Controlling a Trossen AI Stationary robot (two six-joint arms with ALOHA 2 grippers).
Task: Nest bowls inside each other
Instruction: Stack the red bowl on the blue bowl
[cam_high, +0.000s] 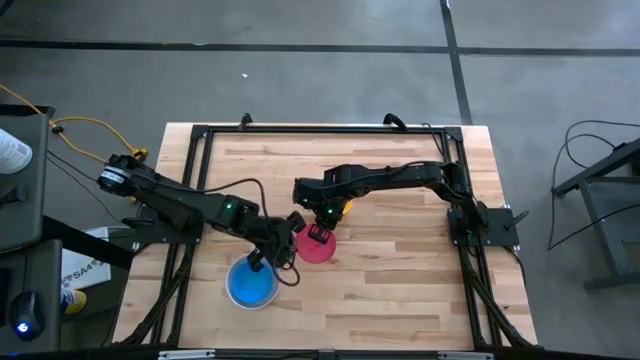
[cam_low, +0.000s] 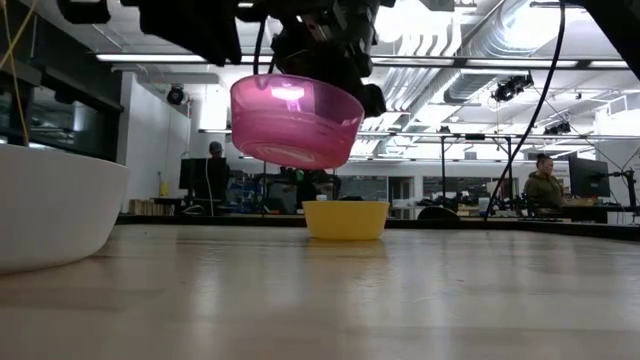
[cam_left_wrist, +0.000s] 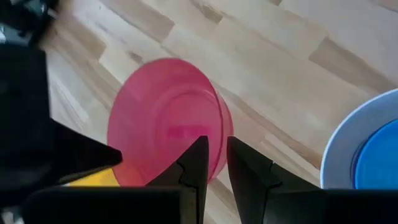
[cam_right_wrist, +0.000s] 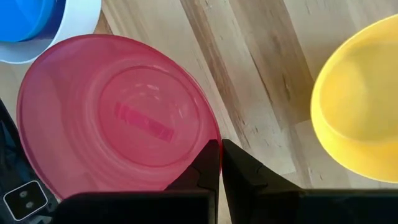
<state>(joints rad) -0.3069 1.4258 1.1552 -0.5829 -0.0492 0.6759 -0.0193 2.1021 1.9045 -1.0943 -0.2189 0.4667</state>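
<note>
The pink-red bowl hangs in the air above the middle of the table, mouth up and slightly tilted; being round, it has no long axis. Both grippers are at its rim. The right gripper has its fingers pressed together on the bowl's rim, pinching the thin wall. The left gripper stands at the opposite side of the rim with a narrow gap between its fingers; the rim seems to pass into that gap, but whether the fingers actually press it cannot be told.

The yellow bowl sits upright on the table just beyond the lifted bowl, on the far side; from above it is almost wholly covered by the right arm. Near the front edge, left of the centre, the white bowl stands upright with the blue bowl nested inside it. In the low view only part of the white bowl's wall shows, cut off at the left edge. People sit at desks in the room behind the table.
</note>
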